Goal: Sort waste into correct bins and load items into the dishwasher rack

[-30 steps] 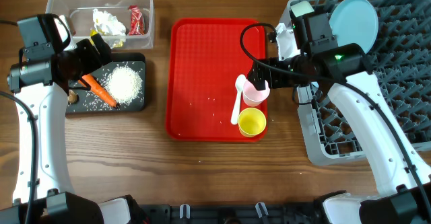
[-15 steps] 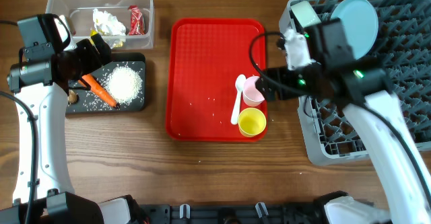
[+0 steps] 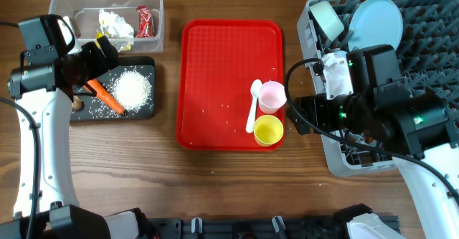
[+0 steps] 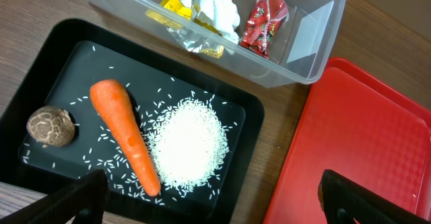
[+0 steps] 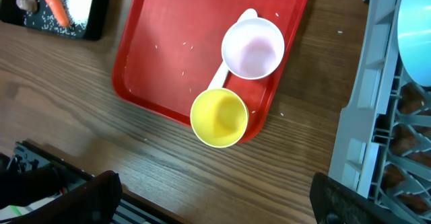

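The pink cup (image 3: 272, 94), yellow cup (image 3: 268, 130) and white spoon (image 3: 254, 104) sit on the red tray's right side. My right gripper (image 5: 219, 197) is open and empty, high over the table just right of the cups (image 3: 305, 115). A pale blue plate (image 3: 378, 24) and a pale bowl (image 3: 328, 16) stand in the grey rack (image 3: 326, 149). My left gripper (image 4: 215, 200) is open and empty above the black tray (image 4: 67, 56), which holds a carrot (image 4: 126, 133), rice (image 4: 188, 143) and a brown lump (image 4: 50, 125). The clear tub (image 4: 316, 56) holds tissue (image 4: 215, 2) and a red wrapper (image 4: 267, 19).
The flat red tray (image 3: 215, 67) lies mid-table with a few rice grains on it. The rack's grey wall (image 5: 363, 116) stands close to the right of the cups. Bare wood lies in front of the red tray.
My right gripper has pulled away from the pink cup, moving right and toward the front. The pink cup stays on the red tray. The left arm has not moved.
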Motion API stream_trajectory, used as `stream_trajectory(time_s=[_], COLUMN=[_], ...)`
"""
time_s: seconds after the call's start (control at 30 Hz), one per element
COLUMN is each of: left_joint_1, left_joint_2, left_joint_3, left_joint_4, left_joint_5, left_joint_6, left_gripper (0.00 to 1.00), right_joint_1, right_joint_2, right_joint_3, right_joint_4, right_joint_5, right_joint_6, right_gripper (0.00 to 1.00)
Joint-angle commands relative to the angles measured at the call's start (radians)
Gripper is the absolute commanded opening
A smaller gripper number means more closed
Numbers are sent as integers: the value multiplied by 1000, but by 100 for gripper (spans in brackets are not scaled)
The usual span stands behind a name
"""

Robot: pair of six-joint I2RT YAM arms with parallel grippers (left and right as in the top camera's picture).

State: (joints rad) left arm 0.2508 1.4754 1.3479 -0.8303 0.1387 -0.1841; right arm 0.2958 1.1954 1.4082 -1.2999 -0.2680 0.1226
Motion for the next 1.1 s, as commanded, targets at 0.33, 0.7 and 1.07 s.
stream_trajectory(time_s=[0.33,0.7,1.07], left_joint_1=[6,6,6], left_joint_2=[4,4,4], left_joint_3=[9,9,9], left_joint_4=[0,0,4], left_joint_5=[-2,-2,-2], left_joint_6=[13,13,13], left_gripper=[100,100,100], right_joint_1=[6,6,6], right_joint_2=[-8,180,345], right_joint_3=[-8,-10,-9], right_joint_4=[65,174,234], right_joint_5=[134,50,29], right_joint_6=[119,141,163], right_gripper=[97,100,85])
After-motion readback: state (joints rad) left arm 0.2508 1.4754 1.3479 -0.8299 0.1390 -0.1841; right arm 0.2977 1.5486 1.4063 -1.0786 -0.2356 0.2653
